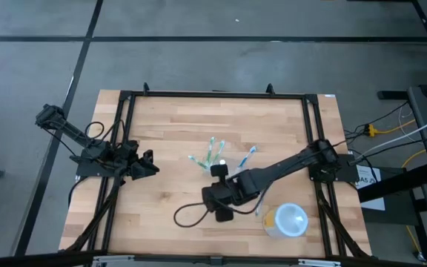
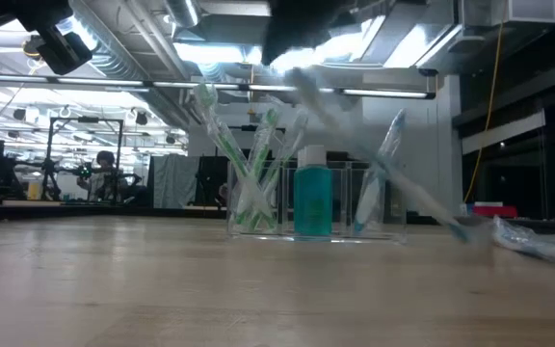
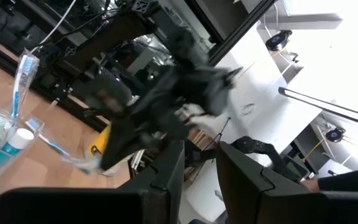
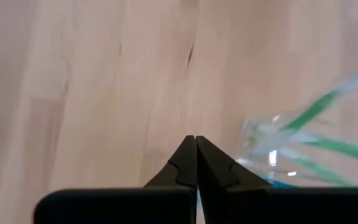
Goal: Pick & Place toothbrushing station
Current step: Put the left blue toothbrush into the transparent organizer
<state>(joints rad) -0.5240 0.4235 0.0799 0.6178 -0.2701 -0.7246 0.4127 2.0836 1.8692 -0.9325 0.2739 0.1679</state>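
Fingers of the right gripper (image 4: 196,144) pinched together on a blue toothbrush, just beside the clear toothbrushing station (image 4: 303,146); left gripper (image 3: 199,163) parted, parked aside.

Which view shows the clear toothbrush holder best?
The low view: the toothbrushing station stands side-on, with green toothbrushes and a teal bottle upright in it. The high view shows only a small cluster from above, the right wrist view a corner, the left wrist view an edge.
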